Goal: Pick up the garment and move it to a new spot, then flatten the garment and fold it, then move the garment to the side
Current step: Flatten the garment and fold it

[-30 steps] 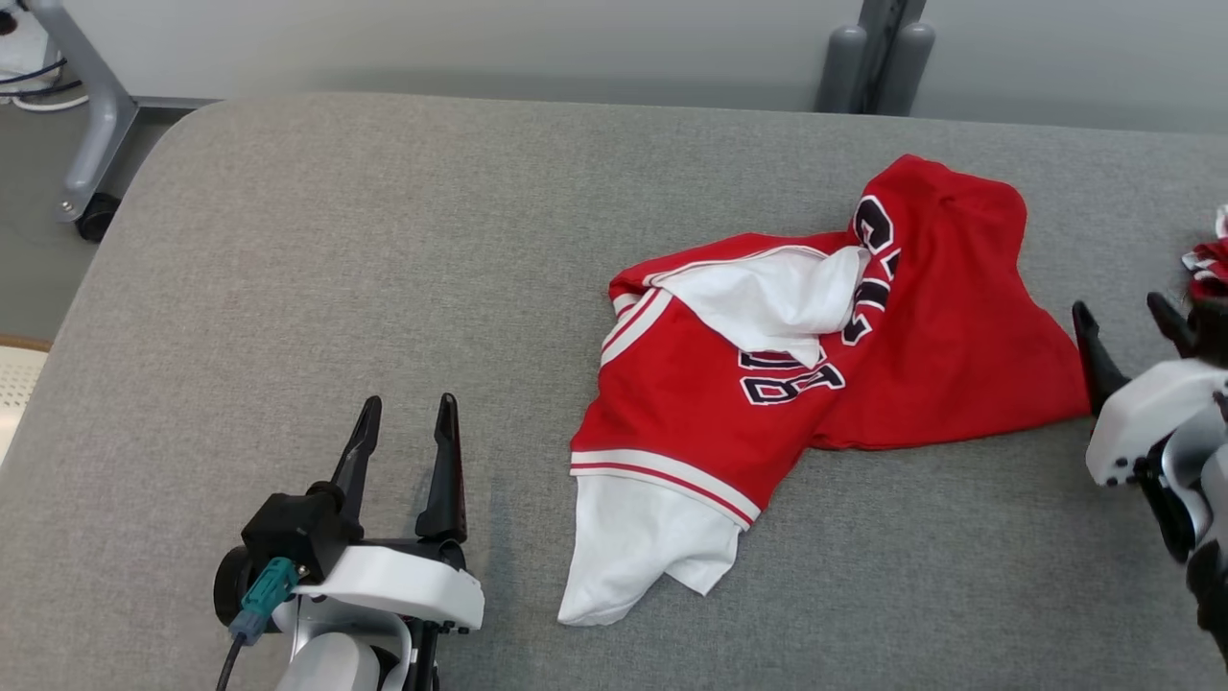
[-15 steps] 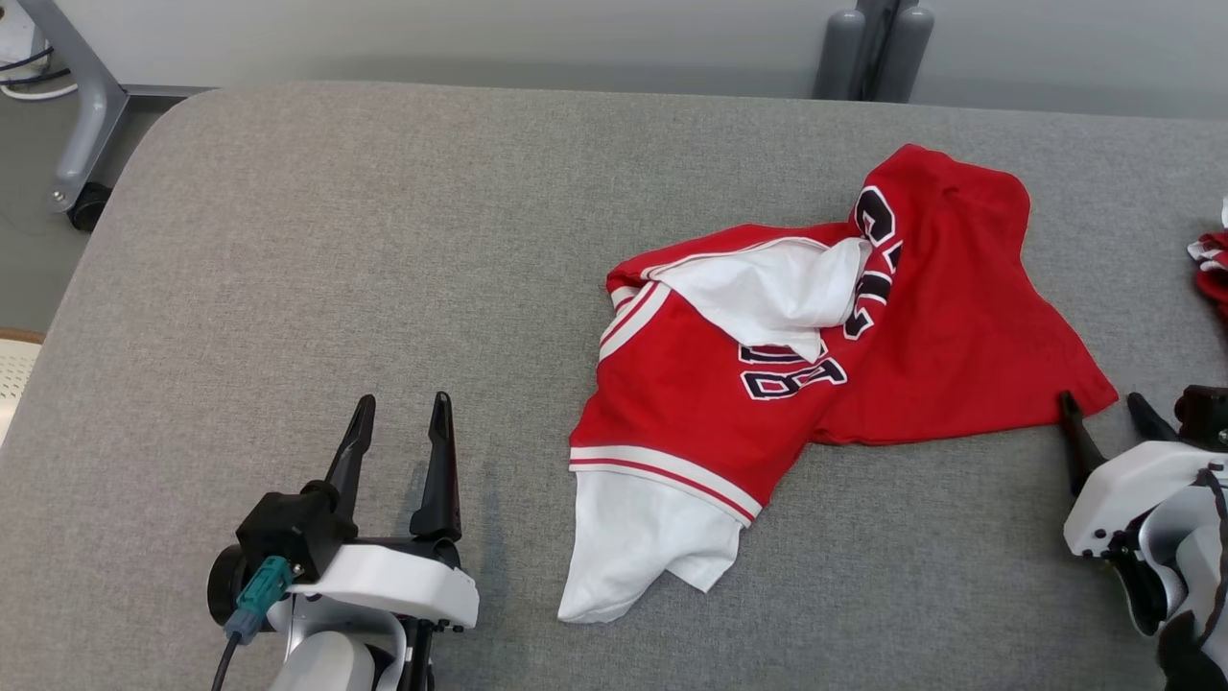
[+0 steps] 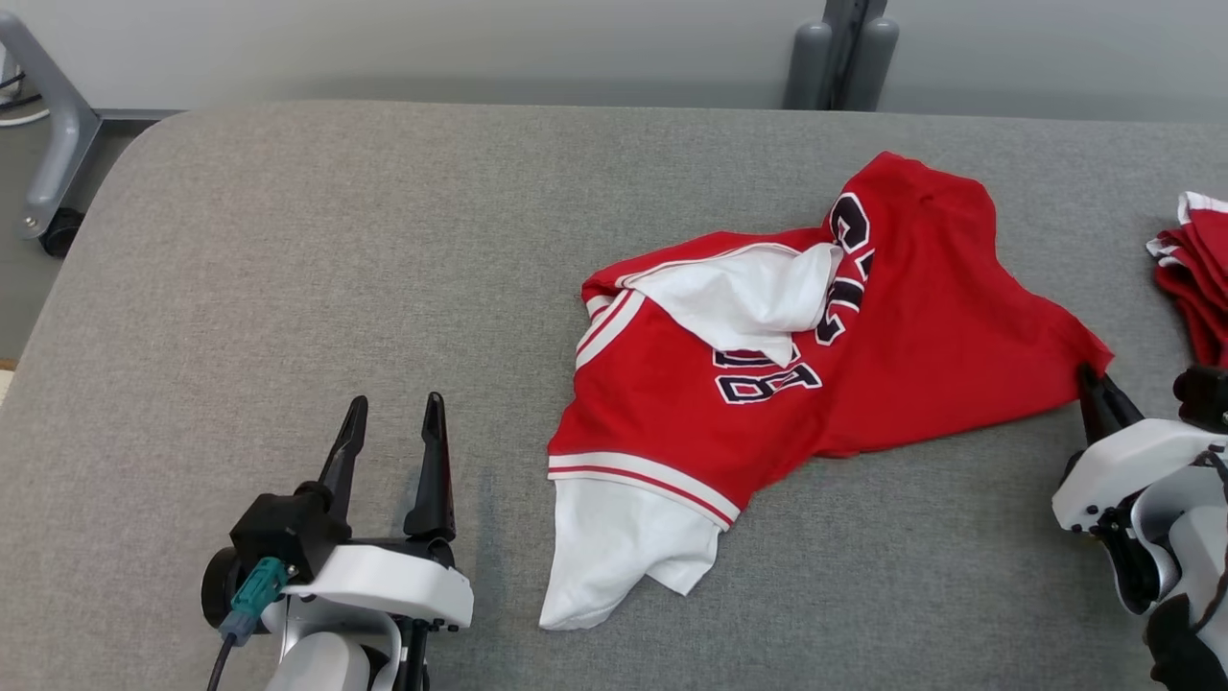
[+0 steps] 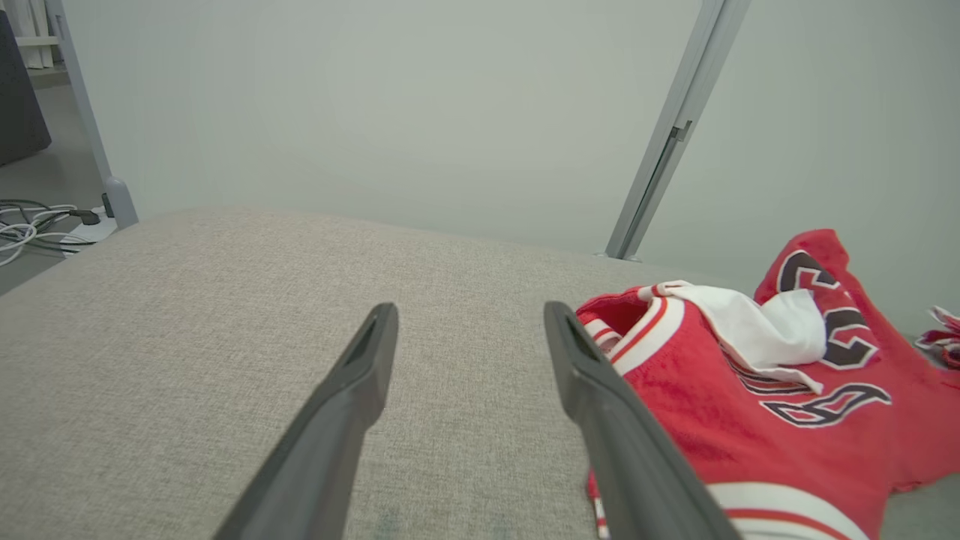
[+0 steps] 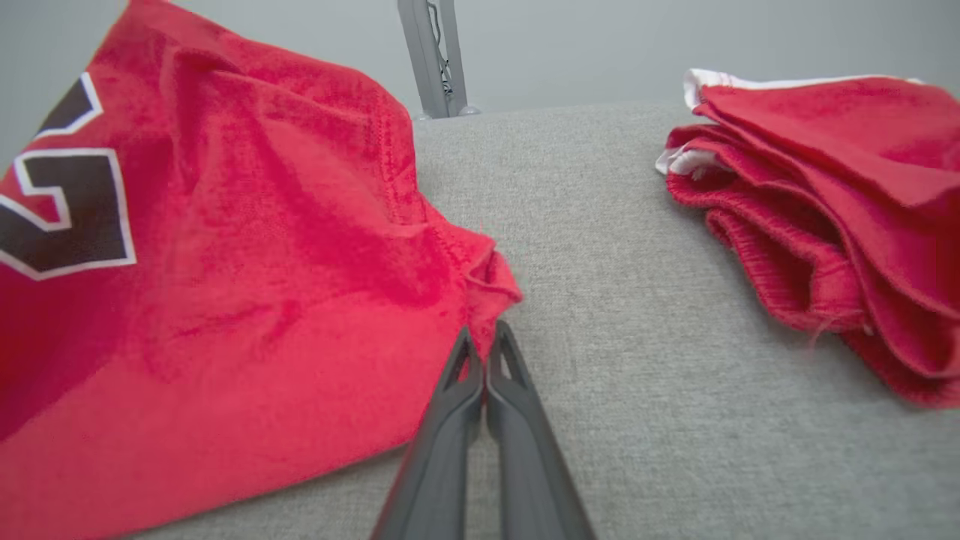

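Quick count: one crumpled red jersey, one folded pile of red clothes, two grippers (left gripper, right gripper) with two fingers each, one grey surface.

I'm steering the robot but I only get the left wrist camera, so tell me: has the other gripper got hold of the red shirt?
Observer: Yes. The right gripper is pinched shut on the red shirt, right at the corner on its right end.
Operator: Is there anything past that corner?
Observer: A folded pile of red clothes lies on the grey table, apart from the shirt.
Operator: My finger looks like it's on the shirt. Is it?
Observer: No. In the head view the left gripper is open, and there is bare table between it and the shirt's nearest edge.
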`<state>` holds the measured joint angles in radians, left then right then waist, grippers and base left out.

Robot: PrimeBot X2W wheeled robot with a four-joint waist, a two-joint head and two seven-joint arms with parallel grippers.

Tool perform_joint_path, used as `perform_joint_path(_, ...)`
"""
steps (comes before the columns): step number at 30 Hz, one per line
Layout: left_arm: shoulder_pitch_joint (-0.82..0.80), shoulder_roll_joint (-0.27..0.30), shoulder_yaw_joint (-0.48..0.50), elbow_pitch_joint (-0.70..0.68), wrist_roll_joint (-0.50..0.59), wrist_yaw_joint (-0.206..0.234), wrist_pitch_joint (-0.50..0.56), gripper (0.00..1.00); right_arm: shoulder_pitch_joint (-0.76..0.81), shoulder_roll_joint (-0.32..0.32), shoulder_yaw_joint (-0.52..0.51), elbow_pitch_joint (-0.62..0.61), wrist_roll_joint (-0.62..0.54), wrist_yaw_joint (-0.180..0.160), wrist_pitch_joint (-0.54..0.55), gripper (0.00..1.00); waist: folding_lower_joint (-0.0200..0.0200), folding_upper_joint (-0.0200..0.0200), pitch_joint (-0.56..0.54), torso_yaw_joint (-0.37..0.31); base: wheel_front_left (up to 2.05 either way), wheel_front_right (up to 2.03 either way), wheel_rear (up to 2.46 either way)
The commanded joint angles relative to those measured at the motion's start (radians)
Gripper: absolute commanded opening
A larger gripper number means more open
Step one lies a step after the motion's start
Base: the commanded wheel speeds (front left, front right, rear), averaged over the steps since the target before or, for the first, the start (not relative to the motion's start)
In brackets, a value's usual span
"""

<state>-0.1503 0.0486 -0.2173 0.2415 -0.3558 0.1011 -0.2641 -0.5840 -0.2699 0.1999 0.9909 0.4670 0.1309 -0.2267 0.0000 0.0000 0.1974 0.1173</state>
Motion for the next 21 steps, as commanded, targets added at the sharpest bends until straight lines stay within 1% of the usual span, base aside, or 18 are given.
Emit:
perform_joint_path(1, 0.004, 0.004, 0.003, -0.001, 0.006, -0.001, 0.000, 1.00, 0.018, -0.013, -0.009, -0.005, 0.001, 0.000, -0.006, 0.00, 0.0000, 0.0000, -0.004, -0.008, 0.00, 0.00, 0.00)
perform_joint_path(6, 0.013, 0.004, 0.001, -0.004, 0.005, 0.000, 0.000, 1.00, 0.075, -0.023, -0.054, -0.040, -0.012, 0.000, -0.006, 0.00, 0.0000, 0.0000, -0.013, -0.036, 0.00, 0.00, 0.00)
perform_joint_path(11, 0.018, 0.004, 0.002, -0.003, 0.009, -0.004, 0.000, 1.00, 0.144, -0.016, -0.123, -0.074, -0.016, 0.000, -0.010, 0.00, 0.0000, 0.0000, -0.020, -0.060, 0.00, 0.00, 0.00)
perform_joint_path(13, 0.018, 0.004, 0.002, 0.000, 0.013, -0.006, 0.000, 1.00, 0.165, -0.021, -0.146, -0.080, -0.042, 0.000, -0.012, 0.00, 0.0000, 0.0000, -0.023, -0.069, 0.00, 0.00, 0.00)
perform_joint_path(16, 0.020, 0.004, -0.002, 0.005, 0.014, -0.011, 0.000, 1.00, 0.189, 0.006, -0.190, -0.097, -0.056, 0.000, -0.015, 0.00, 0.0000, 0.0000, -0.029, -0.078, 0.00, 0.00, 0.00)
perform_joint_path(17, 0.022, 0.004, -0.003, 0.006, 0.014, -0.010, 0.000, 1.00, 0.195, 0.007, -0.207, -0.103, -0.064, 0.000, -0.019, 0.04, 0.0000, 0.0000, -0.030, -0.080, 0.00, 0.00, 0.00)
perform_joint_path(18, 0.024, 0.004, -0.003, 0.007, 0.014, -0.010, 0.000, 1.00, 0.201, 0.011, -0.225, -0.115, -0.071, 0.000, -0.025, 0.16, 0.0000, 0.0000, -0.032, -0.083, 0.00, 0.00, 0.00)
perform_joint_path(19, 0.026, 0.004, -0.005, 0.009, 0.015, -0.012, 0.000, 1.00, 0.208, 0.018, -0.246, -0.126, -0.077, 0.000, -0.026, 0.40, 0.0000, 0.0000, -0.035, -0.085, 0.00, 0.00, 0.00)
perform_joint_path(20, 0.028, 0.004, -0.005, 0.010, 0.017, -0.013, 0.000, 1.00, 0.216, 0.026, -0.263, -0.137, -0.085, 0.000, -0.030, 0.84, 0.0000, 0.0000, -0.037, -0.088, 0.00, 0.00, 0.00)
perform_joint_path(21, 0.031, 0.004, -0.005, 0.012, 0.017, -0.014, 0.000, 1.00, 0.227, 0.034, -0.280, -0.151, -0.092, 0.000, -0.033, 1.00, 0.0000, 0.0000, -0.040, -0.090, 0.00, 0.00, 0.00)
